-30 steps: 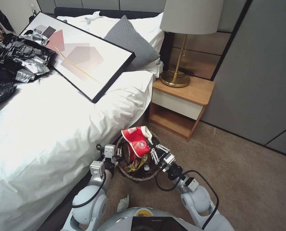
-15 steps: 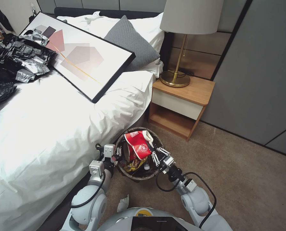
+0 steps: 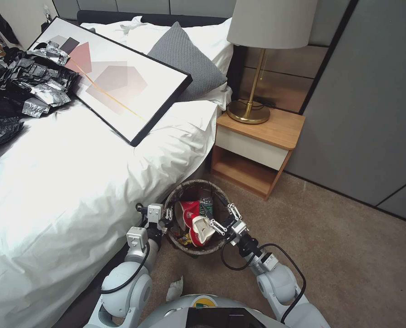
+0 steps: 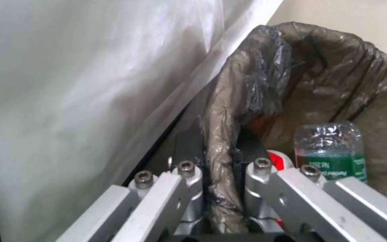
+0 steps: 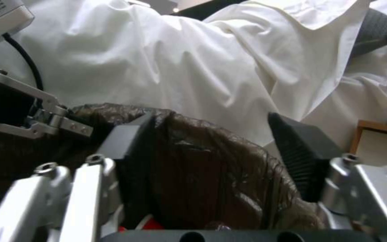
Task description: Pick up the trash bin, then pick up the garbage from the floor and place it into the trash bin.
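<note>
The trash bin [image 3: 194, 184], a round bucket with a brown liner over its rim, stands on the carpet beside the bed. My left gripper [image 3: 168, 215] is shut on its near-left rim; in the left wrist view the gripper [image 4: 218, 148] pinches the liner-covered rim [image 4: 222, 111]. My right gripper [image 3: 220, 214] hangs open over the bin's right side, and nothing lies between its dark pads [image 5: 131, 144]. Garbage lies inside the bin: a red-and-white cup [image 3: 199, 230], a second cup [image 3: 185, 214], a yellow wrapper [image 3: 184, 238] and a green bottle [image 4: 330, 158].
The white bed [image 3: 75, 182] runs along the bin's left. A wooden nightstand [image 3: 257, 146] with a brass lamp [image 3: 248, 109] stands behind it. A crumpled white scrap [image 3: 175, 288] lies on the carpet by my base. Open carpet [image 3: 348, 255] stretches to the right.
The right gripper lowered the red-and-white cup over the bin and opened. The cup now lies inside the bin. The left gripper kept its hold on the rim.
</note>
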Available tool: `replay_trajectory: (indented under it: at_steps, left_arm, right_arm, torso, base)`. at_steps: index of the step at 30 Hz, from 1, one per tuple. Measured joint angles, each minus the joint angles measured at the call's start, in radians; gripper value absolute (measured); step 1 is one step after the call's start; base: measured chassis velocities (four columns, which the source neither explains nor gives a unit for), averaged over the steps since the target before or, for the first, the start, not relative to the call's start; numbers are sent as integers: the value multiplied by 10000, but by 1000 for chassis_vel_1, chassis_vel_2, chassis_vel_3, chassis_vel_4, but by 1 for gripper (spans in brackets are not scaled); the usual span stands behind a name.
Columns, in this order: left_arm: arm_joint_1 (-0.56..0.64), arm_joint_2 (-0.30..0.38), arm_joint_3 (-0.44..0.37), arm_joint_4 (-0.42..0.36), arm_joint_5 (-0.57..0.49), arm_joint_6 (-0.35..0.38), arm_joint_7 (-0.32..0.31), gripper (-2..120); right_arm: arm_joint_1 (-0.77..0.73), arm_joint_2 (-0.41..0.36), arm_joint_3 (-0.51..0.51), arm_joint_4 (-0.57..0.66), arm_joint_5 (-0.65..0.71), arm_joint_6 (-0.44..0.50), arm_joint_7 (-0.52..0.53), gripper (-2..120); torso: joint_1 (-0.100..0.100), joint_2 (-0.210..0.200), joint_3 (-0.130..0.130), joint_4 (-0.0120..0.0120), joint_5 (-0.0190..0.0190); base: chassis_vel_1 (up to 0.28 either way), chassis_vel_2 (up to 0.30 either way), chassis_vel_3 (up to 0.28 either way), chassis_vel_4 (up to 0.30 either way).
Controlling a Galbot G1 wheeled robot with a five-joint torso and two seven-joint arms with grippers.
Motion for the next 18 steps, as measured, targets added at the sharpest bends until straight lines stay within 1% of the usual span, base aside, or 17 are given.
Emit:
replay_trajectory:
  at_steps: [1, 2, 3, 5, 7, 8, 9, 11, 12, 15, 16, 17, 18]
  left_arm:
    - [-2, 0, 0, 3, -2, 2, -1, 6]
    - [-2, 1, 0, 5, -4, 2, -1, 6]
    - [-2, 1, 0, 5, -4, 2, -1, 6]
    - [-1, 10, -5, 6, -8, 5, -2, 6]
    - [0, 12, -4, 6, -8, 5, -2, 6]
    - [12, 16, -6, 5, -9, 5, -2, 6]
    - [12, 16, -6, 5, -9, 5, -2, 6]
    - [38, 22, -8, -2, -6, 6, -3, 6]
    - [38, 22, -8, -2, -6, 6, -3, 6]
    - [66, 22, -9, -15, 2, 5, -3, 6]
    - [66, 22, -9, -15, 2, 5, -3, 6]
    - [81, 17, -12, -32, 5, 4, -3, 6]
    - [81, 17, -12, -32, 5, 4, -3, 6]
  right_arm:
    - [0, 0, 2, -6, 0, -1, 0, 73]
    - [0, 1, 2, -7, 0, -2, 1, 76]
    - [0, 1, 2, -7, 0, -2, 1, 76]
    - [-3, -6, 3, 5, -1, -3, 6, 89]
    - [-4, -6, 3, 18, -4, -3, 26, 90]
    - [-1, 7, 1, 121, -54, -1, 287, 97]
    - [-1, 7, 1, 121, -54, -1, 287, 97]
    - [34, 69, -8, 406, -215, -14, 1018, 100]
    - [34, 69, -8, 406, -215, -14, 1018, 100]
    - [66, 170, 115, 962, -367, -174, 1841, 100]
    - [66, 170, 115, 962, -367, -174, 1841, 100]
    - [23, 259, 298, 1308, -443, -311, 2357, 100]
    - [23, 259, 298, 1308, -443, -311, 2357, 100]
  torso:
    - [0, 0, 0, 0, 0]
    - [0, 0, 0, 0, 0]
    - [0, 0, 0, 0, 0]
    - [0, 0, 0, 0, 0]
    - [0, 0, 0, 0, 0]
    - [0, 0, 0, 0, 0]
    - [0, 0, 0, 0, 0]
    - [0, 0, 0, 0, 0]
    - [0, 0, 0, 0, 0]
    - [0, 0, 0, 1, -1]
    - [0, 0, 0, 1, -1]
    - [0, 0, 0, 1, -1]
    - [0, 0, 0, 1, -1]
  base:
    - [0, 0, 0, 0]
    - [0, 0, 0, 0]
    - [0, 0, 0, 0]
    - [0, 0, 0, 0]
    - [0, 0, 0, 0]
    - [0, 0, 0, 0]
    - [0, 0, 0, 0]
    - [0, 0, 0, 0]
    - [0, 0, 0, 0]
    - [0, 0, 0, 0]
    - [0, 0, 0, 0]
    - [0, 0, 0, 0]
    - [0, 0, 0, 0]
